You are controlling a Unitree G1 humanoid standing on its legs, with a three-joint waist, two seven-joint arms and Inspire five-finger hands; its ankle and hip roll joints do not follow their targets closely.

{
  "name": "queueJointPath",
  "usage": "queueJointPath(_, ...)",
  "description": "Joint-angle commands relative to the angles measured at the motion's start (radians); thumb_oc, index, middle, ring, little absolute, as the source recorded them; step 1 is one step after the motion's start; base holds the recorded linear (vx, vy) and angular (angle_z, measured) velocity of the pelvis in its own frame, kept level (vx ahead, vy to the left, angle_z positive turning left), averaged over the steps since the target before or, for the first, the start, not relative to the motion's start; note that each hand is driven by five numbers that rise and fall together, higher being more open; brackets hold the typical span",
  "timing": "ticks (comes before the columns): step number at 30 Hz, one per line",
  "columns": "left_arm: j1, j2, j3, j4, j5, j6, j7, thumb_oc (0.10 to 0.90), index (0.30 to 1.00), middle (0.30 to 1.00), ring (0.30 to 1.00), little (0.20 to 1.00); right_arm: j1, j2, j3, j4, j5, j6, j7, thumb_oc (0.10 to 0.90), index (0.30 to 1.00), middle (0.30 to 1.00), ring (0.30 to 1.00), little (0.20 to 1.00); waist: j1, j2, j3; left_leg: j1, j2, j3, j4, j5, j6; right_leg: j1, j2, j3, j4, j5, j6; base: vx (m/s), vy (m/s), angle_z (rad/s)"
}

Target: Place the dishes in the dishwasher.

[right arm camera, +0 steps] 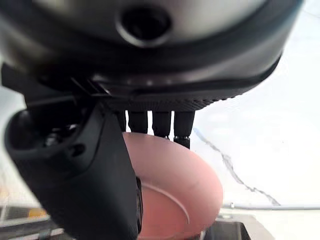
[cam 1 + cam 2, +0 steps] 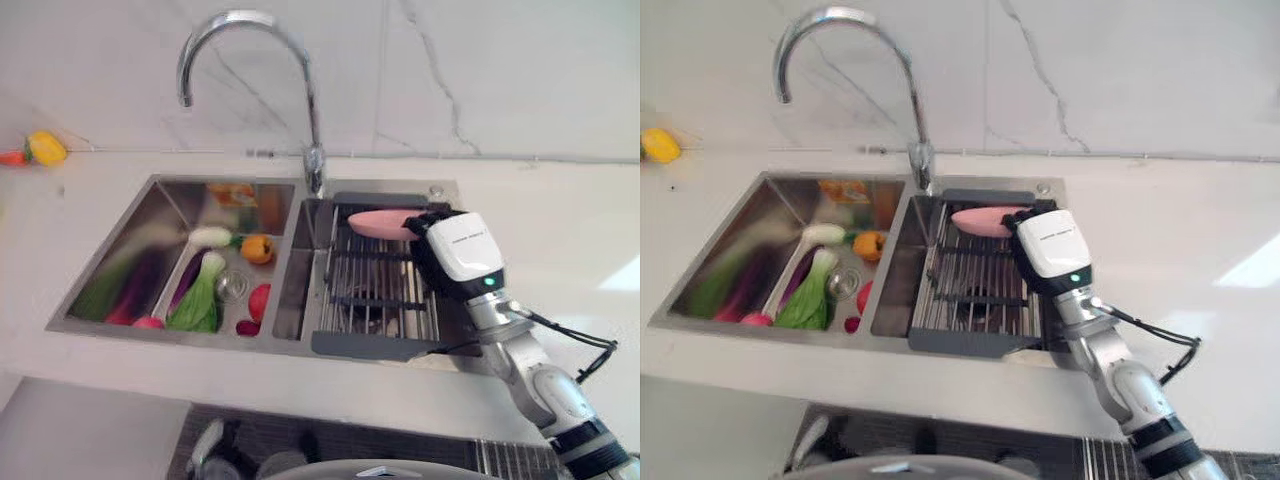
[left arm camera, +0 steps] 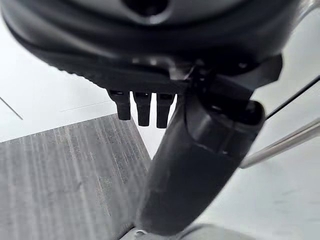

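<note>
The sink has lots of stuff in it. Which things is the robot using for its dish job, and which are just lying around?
For the job:
- pink plate, pinched in the right hand
- drying rack under it

Just lying about:
- vegetables in the left basin
- orange pepper
- tap
- yellow pepper on the counter

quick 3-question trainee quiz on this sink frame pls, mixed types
1. True or false: the right hand grips the pink plate.
2. The plate is over: A) the rack B) the left basin C) the counter.
3. Fill in: the orange pepper lies in the ___ basin.

Key: 1 true; 2 A; 3 left. The left hand hangs idle over the floor, holding nothing.
</note>
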Motion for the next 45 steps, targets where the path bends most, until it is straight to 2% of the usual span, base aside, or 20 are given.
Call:
queueJointPath(1, -0.044, -0.074, -0.062, 0.083, 0.017, -0.029, 0.031, 0.800, 0.900, 0.900, 0.900, 0.900, -0.138, -0.007, -0.071, -0.108, 0.048, 0.029, -0.102, 0.400, 0.300, 0.300, 0.300, 0.300, 0.007, 0.007, -0.032, 0.154, 0.108, 0.064, -0.002, -0.112, 0.007, 0.090, -0.055, 0.009, -0.126, 0.042, 0.112, 0.00, 0.016, 0.41)
queueJointPath(2, -0.047, -0.073, -0.034, 0.065, -0.030, -0.043, 0.047, 0.800, 0.900, 0.900, 0.900, 0.900, -0.149, -0.015, -0.080, -0.123, 0.059, 0.031, -0.129, 0.400, 0.300, 0.300, 0.300, 0.300, 0.025, 0.003, -0.020, 0.153, 0.072, -0.029, 0.043, -0.122, -0.008, 0.081, -0.050, 0.040, -0.121, 0.046, 0.108, 0.00, 0.000, 0.00)
queueJointPath(3, -0.047, -0.073, -0.034, 0.065, -0.030, -0.043, 0.047, 0.800, 0.900, 0.900, 0.900, 0.900, -0.149, -0.015, -0.080, -0.123, 0.059, 0.031, -0.129, 0.400, 0.300, 0.300, 0.300, 0.300, 0.025, 0.003, -0.020, 0.153, 0.072, -0.029, 0.043, -0.122, -0.008, 0.081, -0.050, 0.040, -0.121, 0.046, 0.108, -0.07, 0.533, -0.13)
queueJointPath(4, -0.038, -0.066, 0.004, 0.060, -0.047, -0.049, 0.069, 0.800, 0.900, 0.900, 0.900, 0.900, -0.094, -0.056, -0.242, -0.174, 0.111, 0.023, -0.163, 0.400, 0.300, 0.300, 0.300, 0.300, -0.013, -0.005, -0.031, 0.229, 0.066, -0.137, -0.101, -0.224, 0.071, -0.009, -0.111, 0.186, -0.106, 0.120, 0.174, -0.12, 0.791, -0.34)
queueJointPath(5, -0.036, -0.043, -0.007, 0.048, -0.003, -0.044, 0.063, 0.800, 0.900, 0.900, 0.900, 0.900, -0.058, -0.022, -0.321, -0.199, 0.123, 0.045, -0.203, 0.400, 0.300, 0.300, 0.300, 0.300, -0.040, -0.015, -0.024, 0.262, 0.039, -0.084, -0.163, -0.220, 0.103, -0.067, -0.139, 0.232, -0.080, 0.153, 0.204, -0.08, 0.800, -1.04)
queueJointPath(9, -0.035, -0.030, 0.002, 0.045, -0.002, -0.044, 0.058, 0.800, 0.900, 0.900, 0.900, 0.900, -0.049, -0.003, -0.337, -0.211, 0.120, 0.050, -0.217, 0.400, 0.300, 0.300, 0.300, 0.300, -0.033, -0.018, -0.018, 0.279, 0.030, -0.049, -0.185, -0.226, 0.113, -0.094, -0.140, 0.271, -0.068, 0.161, 0.215, -0.05, 0.177, -1.25)
queueJointPath(10, -0.038, -0.002, 0.021, 0.051, 0.003, -0.043, 0.050, 0.800, 0.900, 0.900, 0.900, 0.900, -0.047, 0.027, -0.375, -0.201, 0.116, 0.078, -0.241, 0.400, 0.300, 0.300, 0.300, 0.300, -0.049, -0.030, 0.009, 0.292, 0.018, 0.018, -0.232, -0.208, 0.122, -0.148, -0.131, 0.306, -0.073, 0.209, 0.231, -0.25, 0.286, -1.12)
queueJointPath(11, -0.024, 0.018, 0.045, 0.059, 0.005, -0.037, 0.049, 0.800, 0.900, 0.900, 0.900, 0.900, -0.047, 0.049, -0.383, -0.201, 0.112, 0.090, -0.253, 0.400, 0.300, 0.300, 0.300, 0.300, -0.060, -0.029, 0.024, 0.295, 0.025, 0.063, -0.248, -0.211, 0.131, -0.190, -0.106, 0.279, -0.059, 0.218, 0.242, -0.35, 0.354, -1.16)
queueJointPath(13, -0.015, 0.046, 0.075, 0.081, 0.014, -0.021, 0.048, 0.800, 0.900, 0.900, 0.900, 0.900, -0.039, 0.067, -0.395, -0.199, 0.107, 0.105, -0.279, 0.400, 0.300, 0.300, 0.300, 0.300, -0.032, -0.034, 0.032, 0.274, 0.047, 0.149, -0.248, -0.190, 0.125, -0.213, -0.090, 0.124, 0.004, 0.190, 0.237, -0.27, 0.183, -1.97)
queueJointPath(14, -0.015, 0.047, 0.074, 0.081, 0.015, -0.021, 0.048, 0.800, 0.900, 0.900, 0.900, 0.900, -0.038, 0.069, -0.396, -0.201, 0.107, 0.105, -0.279, 0.400, 0.300, 0.300, 0.300, 0.300, -0.032, -0.037, 0.031, 0.269, 0.046, 0.147, -0.248, -0.183, 0.124, -0.218, -0.092, 0.123, 0.006, 0.193, 0.235, -0.24, 0.172, -2.83)
queueJointPath(15, -0.001, 0.051, 0.094, 0.092, 0.032, -0.009, 0.042, 0.800, 0.900, 0.900, 0.900, 0.900, -0.013, 0.057, -0.420, -0.191, 0.094, 0.114, -0.274, 0.400, 0.300, 0.300, 0.300, 0.300, -0.032, -0.030, 0.033, 0.259, 0.048, 0.175, -0.248, -0.176, 0.135, -0.177, -0.083, 0.092, 0.076, 0.132, 0.222, -0.15, 0.105, -2.23)
queueJointPath(16, -0.002, 0.051, 0.094, 0.092, 0.033, -0.009, 0.042, 0.800, 0.900, 0.900, 0.900, 0.900, -0.013, 0.057, -0.421, -0.192, 0.094, 0.115, -0.274, 0.400, 0.300, 0.300, 0.300, 0.300, -0.030, -0.032, 0.033, 0.256, 0.046, 0.178, -0.248, -0.169, 0.135, -0.182, -0.084, 0.094, 0.079, 0.136, 0.219, -0.25, 0.221, -1.04)
queueJointPath(18, 0.001, 0.041, 0.112, 0.092, 0.032, -0.002, 0.038, 0.800, 0.900, 0.900, 0.900, 0.900, 0.036, 0.054, -0.481, -0.167, 0.078, 0.137, -0.266, 0.400, 0.300, 0.300, 0.300, 0.300, -0.034, -0.015, 0.022, 0.242, 0.053, 0.205, -0.248, -0.162, 0.161, -0.136, -0.042, 0.175, 0.222, 0.040, 0.205, -0.20, 0.164, -0.49)
queueJointPath(20, 0.005, 0.033, 0.114, 0.079, 0.024, -0.007, 0.036, 0.800, 0.900, 0.900, 0.900, 0.900, 0.051, 0.072, -0.510, -0.172, 0.083, 0.145, -0.262, 0.400, 0.300, 0.300, 0.300, 0.300, -0.017, -0.016, 0.004, 0.231, 0.048, 0.221, -0.248, -0.160, 0.163, -0.092, -0.041, 0.200, 0.221, -0.009, 0.199, -0.11, 0.021, -0.60)
queueJointPath(22, 0.016, 0.025, 0.115, 0.062, 0.009, -0.016, 0.034, 0.800, 0.900, 0.900, 0.900, 0.900, 0.042, 0.087, -0.501, -0.176, 0.091, 0.151, -0.257, 0.400, 0.300, 0.300, 0.300, 0.300, 0.022, -0.035, -0.022, 0.205, 0.042, 0.266, -0.248, -0.143, 0.158, -0.001, -0.072, 0.143, 0.085, 0.007, 0.202, -0.13, -0.060, -0.56)
queueJointPath(23, 0.017, 0.026, 0.115, 0.062, 0.008, -0.016, 0.034, 0.800, 0.900, 0.900, 0.900, 0.900, 0.043, 0.088, -0.501, -0.176, 0.090, 0.151, -0.257, 0.400, 0.300, 0.300, 0.300, 0.300, 0.023, -0.035, -0.022, 0.207, 0.043, 0.267, -0.248, -0.144, 0.158, 0.005, -0.071, 0.142, 0.074, 0.013, 0.202, -0.13, -0.115, -1.06)
queueJointPath(26, 0.023, -0.002, 0.126, 0.030, -0.052, -0.036, 0.025, 0.800, 0.900, 0.900, 0.900, 0.900, 0.043, 0.067, -0.422, -0.125, 0.108, 0.129, -0.197, 0.400, 0.300, 0.300, 0.300, 0.300, 0.043, -0.055, -0.040, 0.190, 0.066, 0.311, -0.243, -0.117, 0.135, 0.039, -0.052, 0.163, -0.148, 0.054, 0.213, -0.07, -0.156, -0.66)
queueJointPath(30, 0.033, -0.014, 0.121, 0.032, -0.065, -0.032, 0.011, 0.800, 0.900, 0.900, 0.900, 0.900, 0.054, 0.050, -0.383, -0.096, 0.127, 0.103, -0.155, 0.400, 0.300, 0.300, 0.300, 0.300, 0.047, -0.049, -0.029, 0.199, 0.089, 0.300, -0.243, -0.097, 0.118, 0.045, -0.035, 0.163, -0.140, 0.056, 0.191, 0.00, -0.117, -0.58)
queueJointPath(35, 0.047, -0.030, 0.081, 0.047, -0.027, -0.030, -0.016, 0.800, 0.900, 0.900, 0.900, 0.900, 0.103, 0.031, -0.285, -0.070, 0.127, 0.050, -0.083, 0.400, 0.300, 0.300, 0.300, 0.300, 0.041, -0.017, -0.006, 0.201, 0.124, 0.273, -0.244, -0.064, 0.085, 0.070, -0.008, 0.120, -0.150, 0.031, 0.164, -0.03, -0.092, 0.19)
queueJointPath(45, 0.053, -0.043, 0.079, 0.108, -0.031, -0.025, -0.022, 0.800, 0.900, 0.900, 0.900, 0.900, 0.087, -0.024, -0.116, 0.079, 0.076, 0.032, 0.013, 0.400, 0.300, 0.300, 0.300, 0.300, 0.050, 0.014, -0.003, 0.183, 0.131, 0.208, -0.242, -0.038, 0.063, 0.102, 0.013, 0.058, -0.150, 0.004, 0.135, 0.00, -0.033, 0.35)
